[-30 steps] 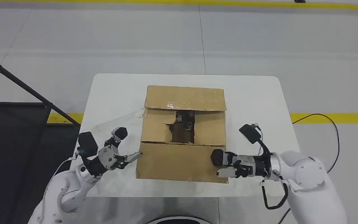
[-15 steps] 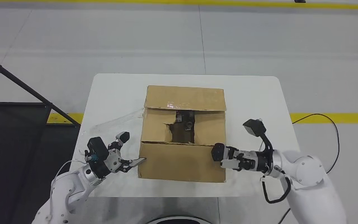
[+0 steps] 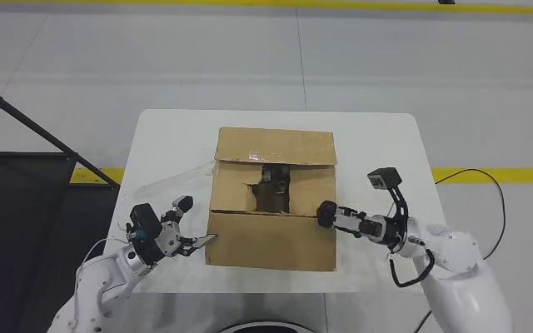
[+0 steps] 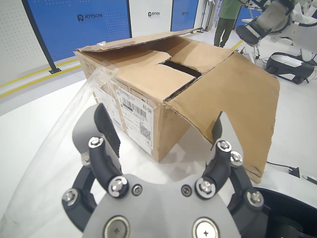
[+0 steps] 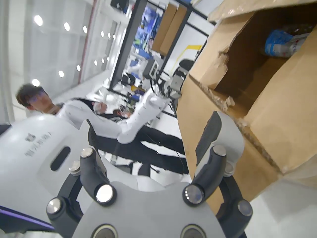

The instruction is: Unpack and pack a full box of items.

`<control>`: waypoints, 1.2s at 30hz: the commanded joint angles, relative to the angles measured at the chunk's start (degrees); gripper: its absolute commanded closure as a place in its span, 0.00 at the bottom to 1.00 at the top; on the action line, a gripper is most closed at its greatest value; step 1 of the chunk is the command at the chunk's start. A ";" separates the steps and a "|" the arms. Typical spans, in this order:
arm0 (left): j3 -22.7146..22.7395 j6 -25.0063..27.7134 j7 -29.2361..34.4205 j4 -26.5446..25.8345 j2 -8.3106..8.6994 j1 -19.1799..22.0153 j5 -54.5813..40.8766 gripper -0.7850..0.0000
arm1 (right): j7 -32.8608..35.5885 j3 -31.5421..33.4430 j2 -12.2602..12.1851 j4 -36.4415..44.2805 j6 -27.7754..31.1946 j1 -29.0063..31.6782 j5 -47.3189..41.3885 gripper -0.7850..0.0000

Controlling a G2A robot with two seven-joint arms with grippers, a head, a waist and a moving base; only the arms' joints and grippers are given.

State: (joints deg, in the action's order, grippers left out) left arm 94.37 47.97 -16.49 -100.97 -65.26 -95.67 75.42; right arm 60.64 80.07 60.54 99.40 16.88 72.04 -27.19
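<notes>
Top view: the cardboard box (image 3: 271, 241) is seen standing on the table (image 3: 366, 141), its top flaps partly open. The left gripper (image 3: 193, 221) is held spread just beside the box's near left corner. The right gripper (image 3: 326, 215) is held spread at the box's near right flap edge.

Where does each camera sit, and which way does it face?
Top view: above the arms, looking down at the table and cardboard box; the left end effector and right end effector show.
Left wrist view: on the left wrist, facing the box's labelled side, its open end effector in front.
Right wrist view: on the right wrist, facing the box's torn opening, its open end effector in front.
All three share the box.
</notes>
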 commanded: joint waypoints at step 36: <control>0.00 0.00 0.00 0.00 0.00 0.00 0.00 0.00 | -16.44 -13.29 4.42 -24.44 -13.21 -26.16 -4.95 0.00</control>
State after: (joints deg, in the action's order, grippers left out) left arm 94.37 47.97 -16.49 -100.97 -65.26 -95.67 75.42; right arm 45.00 67.19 64.77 75.43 3.68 46.67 -32.16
